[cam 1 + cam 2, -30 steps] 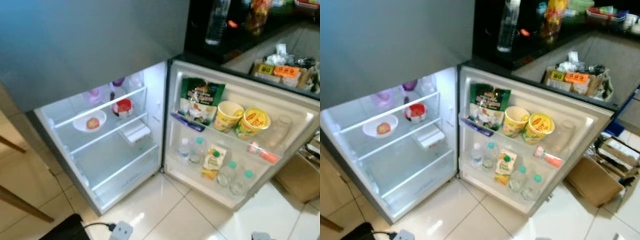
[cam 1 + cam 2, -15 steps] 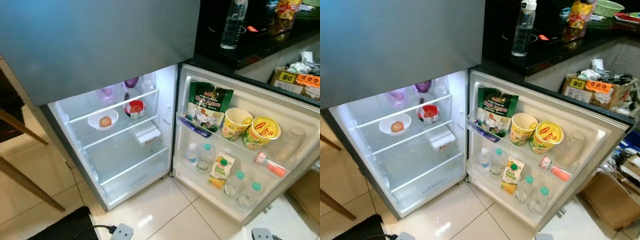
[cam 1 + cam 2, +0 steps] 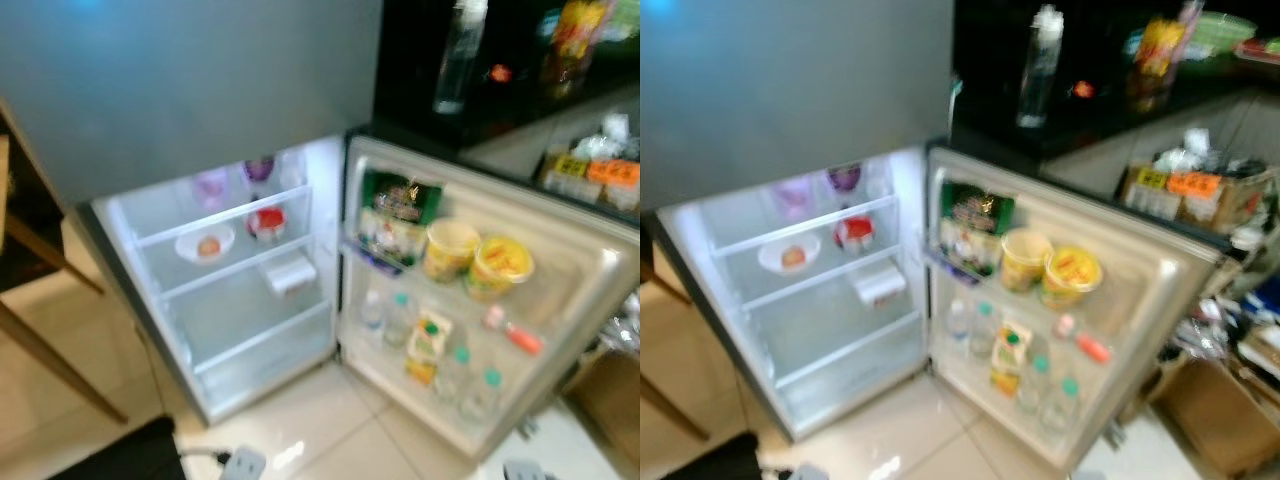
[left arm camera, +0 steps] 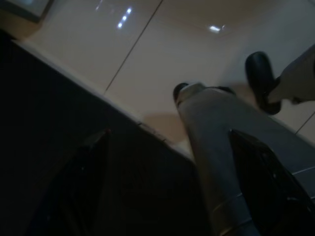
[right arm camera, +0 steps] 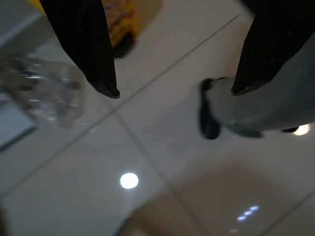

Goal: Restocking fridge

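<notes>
Left eye view, blurred by walking, has the fridge (image 3: 250,290) standing open on the left, its lit shelves sparse: a white bowl (image 3: 205,243) with a round fruit and a red-filled cup (image 3: 267,221) on the middle shelf, lower shelves bare. To the right, the open door (image 3: 560,300) carries a green packet (image 3: 400,210), two yellow tubs (image 3: 475,260) and small bottles (image 3: 470,370). Behind the door, a clear bottle (image 3: 458,55) stands on the dark counter (image 3: 520,100).

Both arms hang idle over the floor tiles: the left end effector (image 4: 172,182) and the right end effector (image 5: 174,91) each have fingers spread apart, carrying nothing.

This looks like the approach step; next calls for fetching an item, probably from the counter.
</notes>
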You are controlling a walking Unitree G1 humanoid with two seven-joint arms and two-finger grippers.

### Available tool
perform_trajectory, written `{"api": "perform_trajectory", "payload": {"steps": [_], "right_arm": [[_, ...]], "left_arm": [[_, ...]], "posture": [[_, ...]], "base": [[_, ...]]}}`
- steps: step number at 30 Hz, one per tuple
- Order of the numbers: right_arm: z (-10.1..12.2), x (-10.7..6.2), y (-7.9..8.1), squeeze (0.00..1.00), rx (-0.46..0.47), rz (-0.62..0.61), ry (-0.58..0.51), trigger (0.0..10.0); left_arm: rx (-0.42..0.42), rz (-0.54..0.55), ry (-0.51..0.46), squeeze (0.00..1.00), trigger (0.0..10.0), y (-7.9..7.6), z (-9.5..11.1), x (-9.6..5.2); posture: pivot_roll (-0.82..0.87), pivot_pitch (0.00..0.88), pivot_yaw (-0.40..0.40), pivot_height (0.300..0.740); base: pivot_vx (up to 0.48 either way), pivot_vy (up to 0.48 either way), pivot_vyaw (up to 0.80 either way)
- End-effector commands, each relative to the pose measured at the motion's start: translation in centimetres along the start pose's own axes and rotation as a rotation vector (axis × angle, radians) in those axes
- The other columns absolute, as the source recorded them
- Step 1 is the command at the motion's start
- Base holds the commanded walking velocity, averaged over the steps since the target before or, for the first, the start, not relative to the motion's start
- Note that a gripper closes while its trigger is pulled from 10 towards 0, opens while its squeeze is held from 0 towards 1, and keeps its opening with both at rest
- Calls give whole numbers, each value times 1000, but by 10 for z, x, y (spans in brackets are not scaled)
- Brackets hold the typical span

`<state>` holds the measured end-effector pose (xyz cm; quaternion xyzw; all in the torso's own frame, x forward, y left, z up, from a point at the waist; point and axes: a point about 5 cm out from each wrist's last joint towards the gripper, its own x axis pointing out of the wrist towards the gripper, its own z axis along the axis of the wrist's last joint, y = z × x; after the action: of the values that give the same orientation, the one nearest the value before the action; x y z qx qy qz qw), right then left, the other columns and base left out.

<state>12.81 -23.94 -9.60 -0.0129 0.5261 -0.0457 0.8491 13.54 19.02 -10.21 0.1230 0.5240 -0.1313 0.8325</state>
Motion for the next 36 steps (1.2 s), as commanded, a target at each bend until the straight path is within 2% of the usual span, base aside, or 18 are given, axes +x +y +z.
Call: {"api": "perform_trajectory", "payload": {"steps": [1, 7, 9, 17, 27, 29, 32, 35, 36], "right_arm": [[-1, 0, 3, 0, 14, 5, 1, 10000], [2, 0, 1, 0, 22, -1, -17, 10000], [8, 0, 1, 0, 54, 20, -51, 10000], [20, 1, -1, 0, 44, 41, -94, 10000], [21, 1, 0, 0, 54, 40, -105, 10000], [18, 0, -8, 0, 89, -2, -104, 10000], [19, -1, -11, 0, 103, -16, -108, 10000], [33, -4, -30, 0, 207, -97, -181, 10000], [33, -4, -30, 0, 207, -97, -181, 10000]], "left_arm": [[-5, -12, 28, 0, 10000, -2, -6, -1], [-4, -13, 29, 0, 10000, -3, -6, -1], [-4, -13, 29, 0, 10000, -3, -7, 0], [-4, -14, 28, 0, 10000, -3, -6, 0], [-20, -5, 26, 0, 10000, -3, -6, 0], [-21, -1, 30, 0, 10000, -2, -8, -1], [-21, 0, 30, 0, 10000, -2, -8, -1], [-21, 3, 34, 0, 10000, -1, -9, -1], [-21, 3, 34, 0, 10000, -1, -9, -1]], "posture": [[-64, 0, -17, 740], [-65, 0, -17, 740], [-66, 0, -17, 740], [-68, 0, -16, 740], [-63, 0, -18, 740], [-63, 0, -18, 740], [-62, 0, -18, 740], [-60, 0, -19, 740], [-60, 0, -19, 740]], "base": [[0, -368, 0], [0, -363, 0], [0, -366, 0], [0, -365, 0], [0, -114, 538], [0, 0, 0], [0, 0, 0], [0, 0, 0], [0, 0, 0]]}}
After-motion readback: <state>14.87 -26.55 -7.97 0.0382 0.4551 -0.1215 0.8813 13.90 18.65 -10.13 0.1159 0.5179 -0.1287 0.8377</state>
